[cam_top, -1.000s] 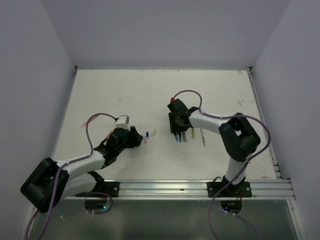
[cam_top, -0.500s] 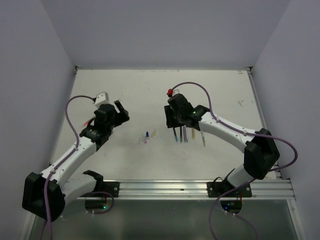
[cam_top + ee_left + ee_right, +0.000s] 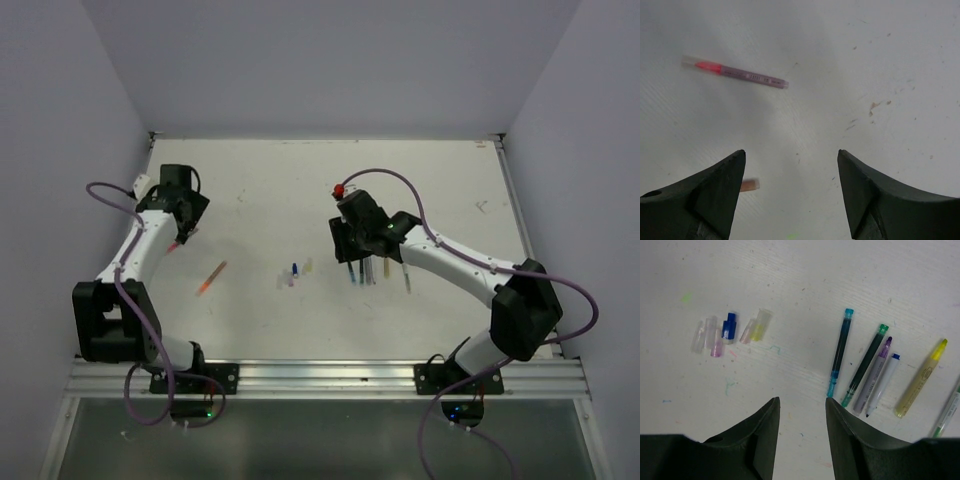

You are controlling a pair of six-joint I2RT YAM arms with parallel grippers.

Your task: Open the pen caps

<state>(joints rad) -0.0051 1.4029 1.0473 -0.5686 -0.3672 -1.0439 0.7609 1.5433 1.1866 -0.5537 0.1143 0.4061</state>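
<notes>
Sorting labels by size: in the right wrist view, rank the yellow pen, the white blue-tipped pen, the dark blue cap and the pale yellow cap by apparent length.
1. yellow pen
2. white blue-tipped pen
3. dark blue cap and pale yellow cap: these look about alike, so I won't rank them.

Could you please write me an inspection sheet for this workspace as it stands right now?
Surface: white table, scuffed and flecked with ink.
Job's things: loose pen caps in a cluster; a row of pens to their right in the right wrist view; an orange pen lying apart; a pink pen near the left hand.
Clutter: nothing seen.
Hands: left hand open, empty; right hand open, empty, over the gap between caps and pens.
Cables: purple cables loop off both arms.
Surroundings: plain pale walls; metal rail at the near edge.
</notes>
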